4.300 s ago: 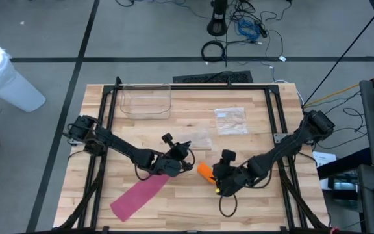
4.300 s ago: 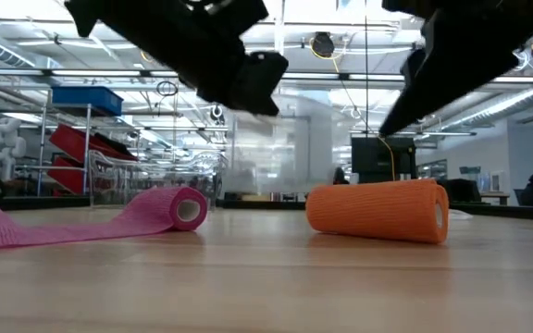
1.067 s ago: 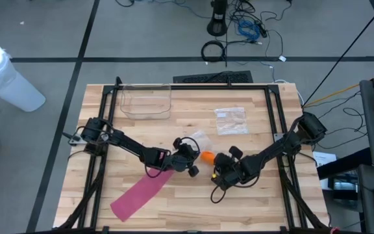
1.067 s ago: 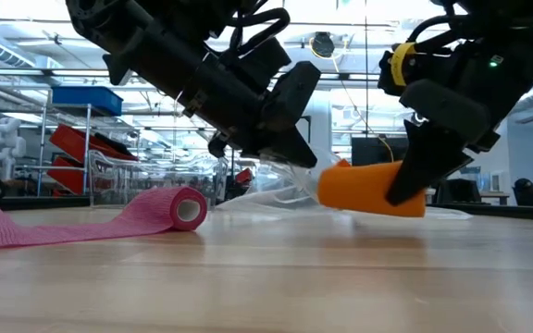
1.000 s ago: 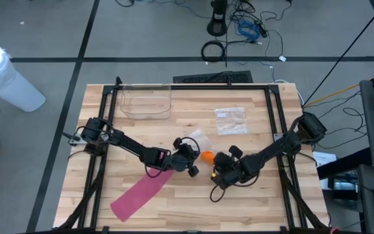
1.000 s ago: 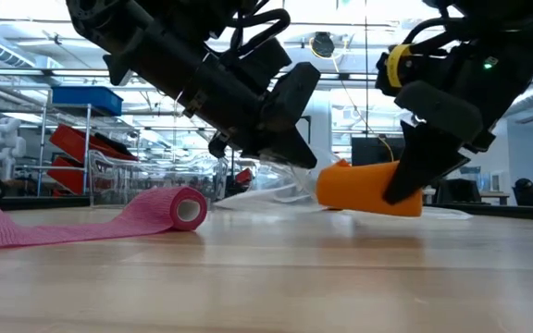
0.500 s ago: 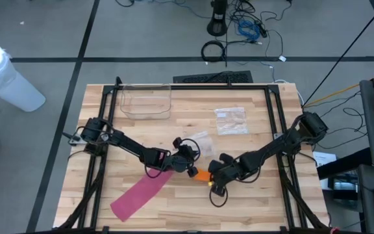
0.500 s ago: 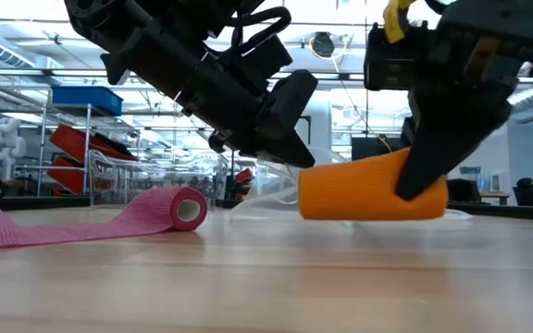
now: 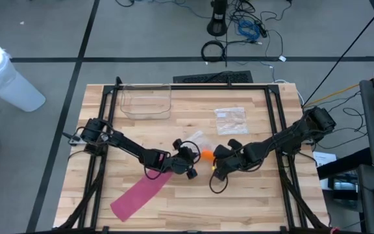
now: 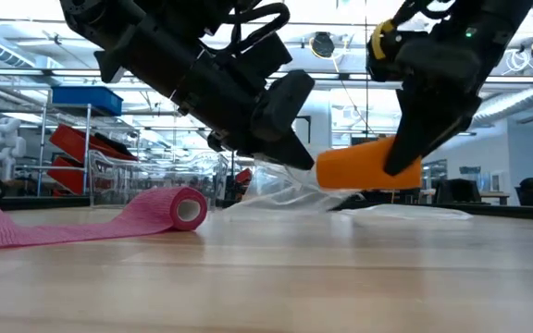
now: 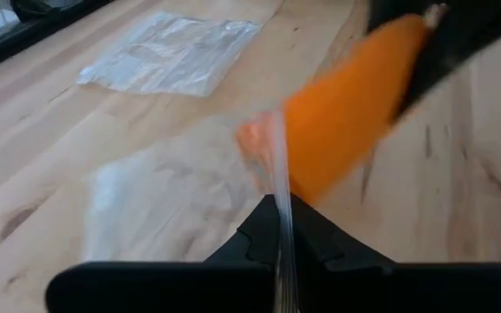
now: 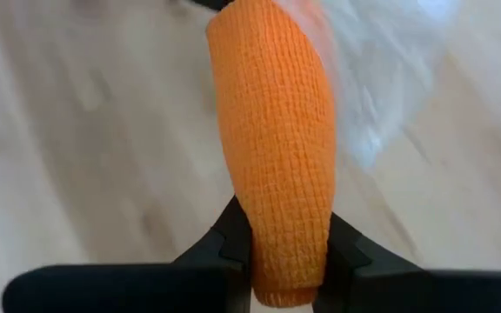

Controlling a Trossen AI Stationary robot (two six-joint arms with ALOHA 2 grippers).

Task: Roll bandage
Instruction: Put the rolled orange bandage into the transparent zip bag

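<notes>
An orange bandage roll [image 10: 368,165] hangs above the table with my right gripper [image 12: 290,252] shut on it. Its far end [image 11: 255,139] shows through the mouth of a clear plastic bag [image 9: 199,138]. My left gripper [image 11: 281,228] is shut on that bag, right beside the roll. A pink bandage [image 9: 138,194] lies partly unrolled on the table toward the near left. Its rolled end [image 10: 188,208] rests on the wood, with no gripper on it. My left gripper pinches an edge of the clear bag [image 11: 278,196] between its two fingers, at the bag's mouth. The film stands up from the fingers and the rest of the bag trails down to the table [image 10: 257,196]. My right gripper pinches the orange roll's near end [image 12: 287,235] between its two fingers, across the roll's width. The roll is lifted clear of the table and sticks out past the fingers toward the bag, roughly level.
A second clear bag [image 9: 230,120] lies flat at the far right of the middle. A clear plastic container [image 9: 147,101] stands at the far left. Black frame rails [image 9: 106,130] run along the table's sides. Bare wood lies along the near edge.
My right gripper picked the orange roll up off the table and later swung it toward the near edge. It then carried the roll back toward the far edge and up, to the bag's mouth. The roll now hangs higher and clear of the table.
</notes>
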